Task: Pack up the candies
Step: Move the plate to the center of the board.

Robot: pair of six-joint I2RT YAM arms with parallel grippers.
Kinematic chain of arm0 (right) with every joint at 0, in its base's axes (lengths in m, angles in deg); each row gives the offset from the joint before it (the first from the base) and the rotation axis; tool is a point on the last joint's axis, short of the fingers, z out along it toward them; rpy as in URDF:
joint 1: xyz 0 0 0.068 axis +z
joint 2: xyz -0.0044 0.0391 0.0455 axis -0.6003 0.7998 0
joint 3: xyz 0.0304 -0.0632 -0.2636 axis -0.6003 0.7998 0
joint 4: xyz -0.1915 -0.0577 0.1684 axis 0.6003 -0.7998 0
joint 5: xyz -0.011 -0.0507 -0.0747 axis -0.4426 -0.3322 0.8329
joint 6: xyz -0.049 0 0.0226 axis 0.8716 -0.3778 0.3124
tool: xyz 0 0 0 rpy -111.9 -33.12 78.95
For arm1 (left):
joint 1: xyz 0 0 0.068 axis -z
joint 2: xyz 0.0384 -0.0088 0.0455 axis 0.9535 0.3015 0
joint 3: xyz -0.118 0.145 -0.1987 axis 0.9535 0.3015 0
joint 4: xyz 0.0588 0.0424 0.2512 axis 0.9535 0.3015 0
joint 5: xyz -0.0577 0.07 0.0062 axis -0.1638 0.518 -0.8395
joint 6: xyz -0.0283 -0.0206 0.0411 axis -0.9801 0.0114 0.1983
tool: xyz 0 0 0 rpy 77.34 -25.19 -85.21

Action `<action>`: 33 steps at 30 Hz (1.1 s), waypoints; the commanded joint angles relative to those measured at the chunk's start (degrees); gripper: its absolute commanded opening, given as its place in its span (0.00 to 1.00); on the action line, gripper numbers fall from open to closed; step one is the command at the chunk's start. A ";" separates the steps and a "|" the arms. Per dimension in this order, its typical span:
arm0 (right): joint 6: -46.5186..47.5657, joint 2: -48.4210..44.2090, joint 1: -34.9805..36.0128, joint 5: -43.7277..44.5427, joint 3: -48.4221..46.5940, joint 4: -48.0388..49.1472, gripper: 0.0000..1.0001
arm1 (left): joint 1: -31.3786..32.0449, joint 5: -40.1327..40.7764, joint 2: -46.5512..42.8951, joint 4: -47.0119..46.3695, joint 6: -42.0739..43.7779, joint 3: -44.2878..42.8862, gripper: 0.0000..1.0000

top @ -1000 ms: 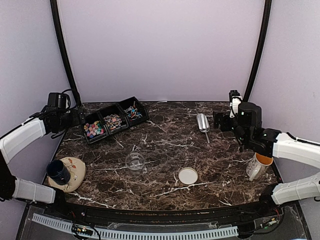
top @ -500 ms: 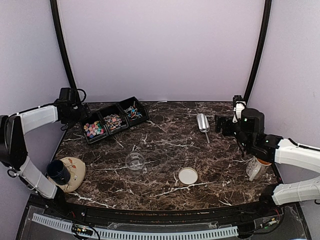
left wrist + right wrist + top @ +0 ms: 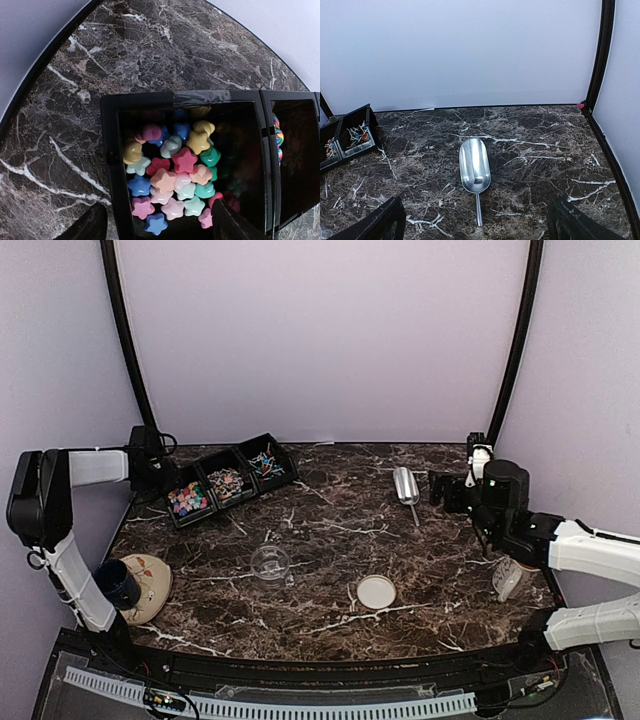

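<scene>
The star-shaped candies point(image 3: 172, 185) are heaped loose in the end compartment of the black tray point(image 3: 111, 165), over which the left gripper point(image 3: 159, 229) is held with fingers apart. They are judged light, hard and prone to roll, so scooping is favoured over pinching. The metal scoop point(image 3: 474, 165), best taken by its thin handle, lies before the right gripper point(image 3: 475, 220), whose fingers are spread wide, empty.

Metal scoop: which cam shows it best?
Right wrist view. The metal scoop lies near the centre of the frame, large and unobstructed, with its bowl toward the back wall and its thin handle toward the camera. The top external view shows it whole but small. The left wrist view does not show it.
</scene>
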State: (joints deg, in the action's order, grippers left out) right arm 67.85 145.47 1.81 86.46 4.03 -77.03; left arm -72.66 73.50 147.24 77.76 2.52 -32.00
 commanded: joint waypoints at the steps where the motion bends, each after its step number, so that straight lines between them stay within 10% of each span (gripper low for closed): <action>1: -0.85 0.75 0.41 -0.51 0.74 3.05 0.98 | -0.34 -1.59 1.00 0.41 1.05 -1.43 0.67; 16: -0.83 3.17 0.41 -0.40 0.52 3.58 0.98 | -0.32 -8.82 1.06 -0.19 0.19 -0.02 0.26; 33: -0.94 4.15 0.41 -0.71 -0.14 2.88 0.98 | 4.31 -8.78 -3.03 1.33 0.79 2.71 0.06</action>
State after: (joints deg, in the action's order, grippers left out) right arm 67.83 149.87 1.81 86.22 4.03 -75.58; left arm -70.21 65.83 148.09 78.11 1.88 -30.54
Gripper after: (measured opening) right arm 0.978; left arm 0.124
